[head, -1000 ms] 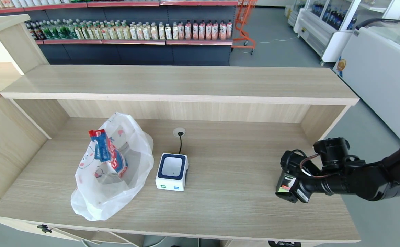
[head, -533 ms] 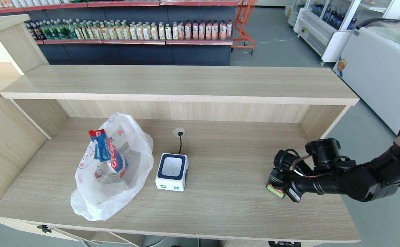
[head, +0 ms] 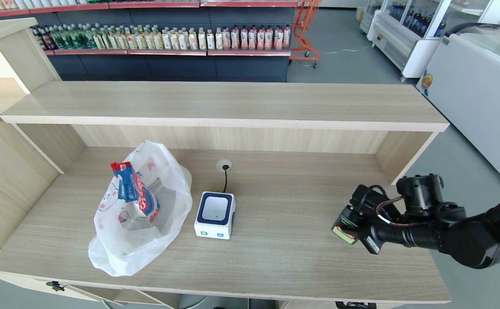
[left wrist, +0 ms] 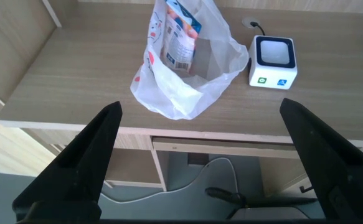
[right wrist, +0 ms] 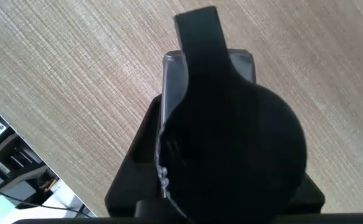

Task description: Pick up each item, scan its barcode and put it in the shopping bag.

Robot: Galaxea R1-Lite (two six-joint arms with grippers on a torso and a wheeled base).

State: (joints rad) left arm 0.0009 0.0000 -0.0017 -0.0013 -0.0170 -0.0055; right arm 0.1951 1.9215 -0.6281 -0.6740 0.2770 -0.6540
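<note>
A small dark pack point(head: 342, 232) with a green and red edge is gripped in the right end effector point(head: 347, 224), which is clenched on it above the right part of the bench point(head: 292, 262), well apart from everything else on the surface; in the right wrist view the pack point(right wrist: 176, 81) shows as a greyish body pinched under a black finger point(right wrist: 197, 28), with the wood grain of the bench behind it. Towards the middle of the bench stands the white barcode scanner point(head: 214, 214) with its dark-framed window facing up, and its black cable point(head: 225, 180) runs back to a round port in the bench top. Just beside the scanner on its left lies the white plastic shopping bag point(head: 116, 246), mouth open, with a blue, red and white packet point(head: 131, 189) standing inside it. The left end effector point(left wrist: 201, 112) is released, its two black fingers point(left wrist: 75, 168) spread wide, off the near edge of the bench, with the bag point(left wrist: 169, 93), the packet point(left wrist: 180, 37) and the scanner point(left wrist: 273, 59) beyond it. Behind the bench are shelves of bottles point(head: 168, 38) and white freezers point(head: 477, 77)
</note>
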